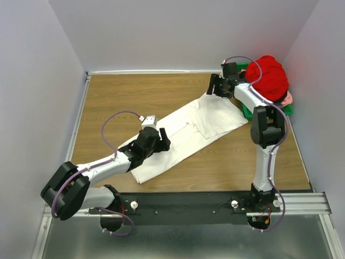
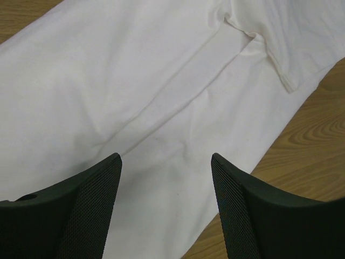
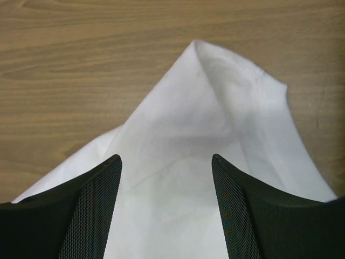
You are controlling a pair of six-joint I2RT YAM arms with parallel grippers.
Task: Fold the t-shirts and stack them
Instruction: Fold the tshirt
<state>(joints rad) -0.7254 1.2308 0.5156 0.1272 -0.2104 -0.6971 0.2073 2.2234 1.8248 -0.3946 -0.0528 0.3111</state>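
Two robot arms over a half-folded tee: we are looking down on a brown wood-grain surface (image 1: pixel 135 91), where a white t-shirt (image 1: pixel 183 135) is lying in a long diagonal band, running from near the left arm up toward the far right corner. It is lying narrowed lengthwise, with one sleeve (image 2: pixel 280 59) turned in over the body. At the far right edge a green bin (image 1: pixel 288 110) is holding a bunched red t-shirt (image 1: pixel 272 75), and a scrap of pink cloth (image 1: pixel 289 98) is showing beneath it.

The left fingers (image 2: pixel 102 183) are hanging spread and empty just above the lower half of the white t-shirt. The right fingers (image 3: pixel 102 183) are likewise parted and gripping nothing. They are hovering over the shirt's far end, where a corner (image 3: pixel 215 70) is tapering to a soft point on the wood.

We are judging this cloth to be light, limp and in no way fragile. We are expecting it to sag from wherever it is lifted and to slide easily on the smooth wood, so a careless drag could be undoing the lengthwise fold. We are reckoning the best holds to be at the two ends of the band: the doubled layers at the far corner and the edge nearest the left arm, pinched through every layer so that one end is carried over the other without the stack parting
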